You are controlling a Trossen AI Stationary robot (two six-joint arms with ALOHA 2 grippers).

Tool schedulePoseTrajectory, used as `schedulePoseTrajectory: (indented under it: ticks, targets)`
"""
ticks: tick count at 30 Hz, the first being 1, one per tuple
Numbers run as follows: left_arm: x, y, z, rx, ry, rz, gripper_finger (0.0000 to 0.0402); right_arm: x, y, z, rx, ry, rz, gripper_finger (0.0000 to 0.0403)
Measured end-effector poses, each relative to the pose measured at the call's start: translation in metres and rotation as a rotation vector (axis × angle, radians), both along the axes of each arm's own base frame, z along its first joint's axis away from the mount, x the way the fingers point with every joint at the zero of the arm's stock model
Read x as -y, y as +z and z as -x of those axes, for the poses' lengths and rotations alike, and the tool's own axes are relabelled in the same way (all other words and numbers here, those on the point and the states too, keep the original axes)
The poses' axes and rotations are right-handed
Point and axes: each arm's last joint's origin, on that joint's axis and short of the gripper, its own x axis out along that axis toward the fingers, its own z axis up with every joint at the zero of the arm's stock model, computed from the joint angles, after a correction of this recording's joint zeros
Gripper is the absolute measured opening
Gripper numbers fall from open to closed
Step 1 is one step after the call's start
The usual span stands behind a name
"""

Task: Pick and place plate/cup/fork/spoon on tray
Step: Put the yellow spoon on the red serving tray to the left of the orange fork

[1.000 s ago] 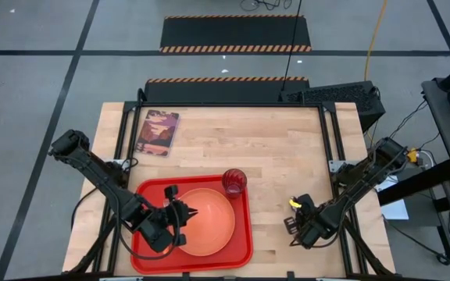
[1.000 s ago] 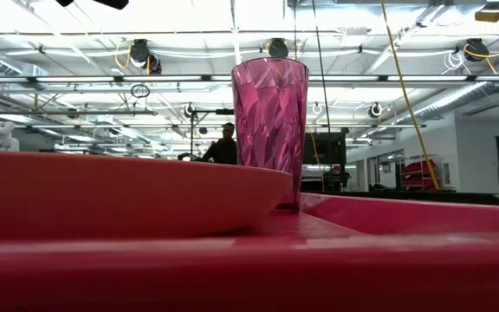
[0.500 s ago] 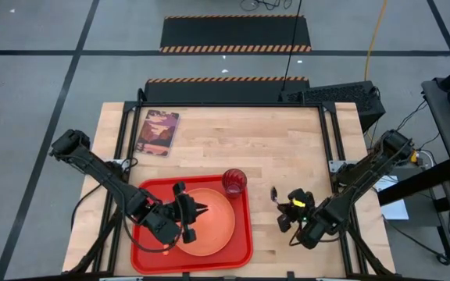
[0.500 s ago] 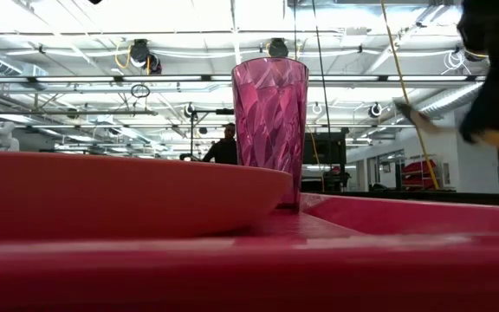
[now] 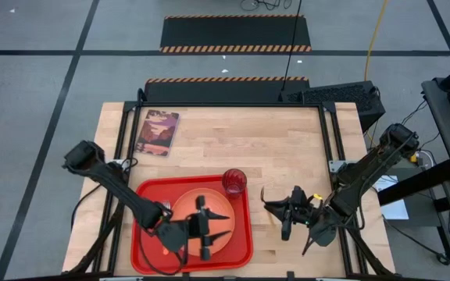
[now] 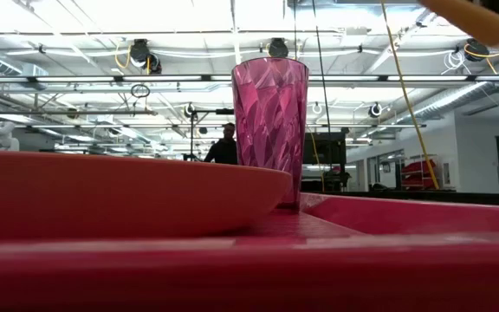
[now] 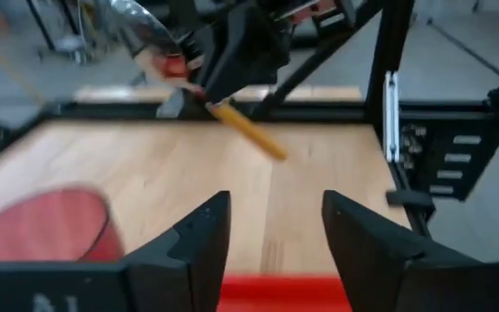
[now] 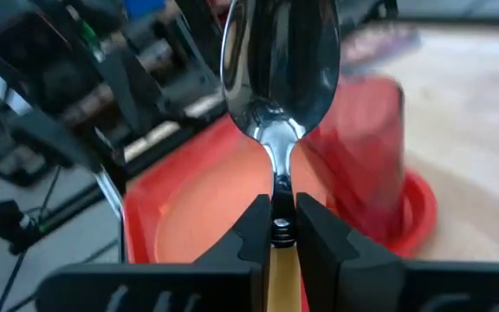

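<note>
Your left tool (image 5: 207,234) has just opened wide over the round orange plate (image 5: 184,209). Your right tool (image 8: 281,227), right of the red rectangular plastic tray (image 5: 147,195), has lifted the silver-bowled, orange-handled spoon (image 8: 279,65), so it goes in next.

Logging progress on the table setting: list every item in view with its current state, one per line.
tray: flat on table, holding plate and cup
plate: on tray
cup: upright on tray, beside plate
spoon: gripped by its handle, off the table
left gripper: open, over plate
right gripper: shut on spoon
book: closed, flat on table

Cup (image 6: 269,130) upright (beside plate (image 6: 128,195))
</note>
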Motion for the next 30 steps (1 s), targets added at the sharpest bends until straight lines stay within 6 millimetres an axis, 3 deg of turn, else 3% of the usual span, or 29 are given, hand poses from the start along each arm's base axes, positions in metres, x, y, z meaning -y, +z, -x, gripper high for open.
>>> schedulePoseTrajectory:
  ticks: [5, 16, 30]
  targets:
    - [0.007, -0.007, -0.012, 0.116, 0.050, -0.024, 0.0211, -0.006, 0.008, -0.008, 0.097, -0.050, 0.095, 0.0024]
    - [0.000, -0.035, -0.032, 0.127, 0.167, 0.014, 0.0214, -0.016, 0.009, -0.039, 0.226, -0.079, 0.222, 0.0024]
    - [-0.014, -0.037, -0.042, 0.121, 0.183, 0.045, 0.0214, -0.004, 0.009, -0.060, 0.300, -0.091, 0.238, 0.0023]
